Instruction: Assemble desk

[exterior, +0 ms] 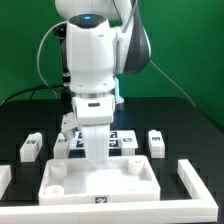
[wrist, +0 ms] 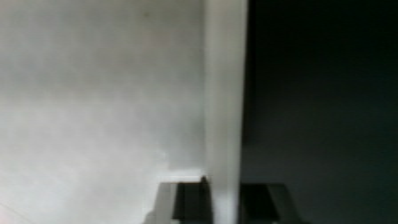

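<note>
At table front, exterior view: desk top panel (exterior: 100,186) flat on black table (exterior: 190,125), gripper (exterior: 95,152) just above it; several loose leg posts (exterior: 30,147), on both sides. Wrist view alone: dark fingers (wrist: 187,200) flank white strip (wrist: 226,100); cannot tell whether claw grips.

My gripper (exterior: 95,150) merging white on white with the desk top (exterior: 60,183), jaw gap impossible to read, my arm (exterior: 95,45) cut off by the exterior view's upper edge, marker board (exterior: 128,141) partly hidden behind my gripper, wrist view blurred, a white surface (wrist: 89,100) too soft to name.
</note>
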Robot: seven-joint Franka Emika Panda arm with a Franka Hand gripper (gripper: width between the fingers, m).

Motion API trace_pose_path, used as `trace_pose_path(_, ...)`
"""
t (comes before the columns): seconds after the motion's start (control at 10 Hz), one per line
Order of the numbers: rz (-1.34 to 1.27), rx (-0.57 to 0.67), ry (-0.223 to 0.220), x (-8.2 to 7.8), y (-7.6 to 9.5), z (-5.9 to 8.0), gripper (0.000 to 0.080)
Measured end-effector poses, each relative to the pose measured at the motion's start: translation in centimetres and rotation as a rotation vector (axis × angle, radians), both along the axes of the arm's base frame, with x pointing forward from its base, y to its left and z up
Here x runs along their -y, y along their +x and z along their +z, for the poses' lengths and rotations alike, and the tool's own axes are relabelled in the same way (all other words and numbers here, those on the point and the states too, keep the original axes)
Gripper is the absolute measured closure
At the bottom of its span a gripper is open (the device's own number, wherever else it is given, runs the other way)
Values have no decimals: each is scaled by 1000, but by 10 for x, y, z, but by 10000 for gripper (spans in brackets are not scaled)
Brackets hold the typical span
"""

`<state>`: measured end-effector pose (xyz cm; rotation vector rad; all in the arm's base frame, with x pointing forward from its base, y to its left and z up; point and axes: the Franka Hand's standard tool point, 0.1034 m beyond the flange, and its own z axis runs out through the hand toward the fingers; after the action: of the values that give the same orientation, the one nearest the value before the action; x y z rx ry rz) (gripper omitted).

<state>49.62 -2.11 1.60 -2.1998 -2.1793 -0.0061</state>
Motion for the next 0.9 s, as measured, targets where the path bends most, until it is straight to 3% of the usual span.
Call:
trace_pose_path(0.5, -26, 28, 38, -52, 22, 0, 745)
trace_pose_path(0.9, -4, 29, 48, -52, 21, 0, 744)
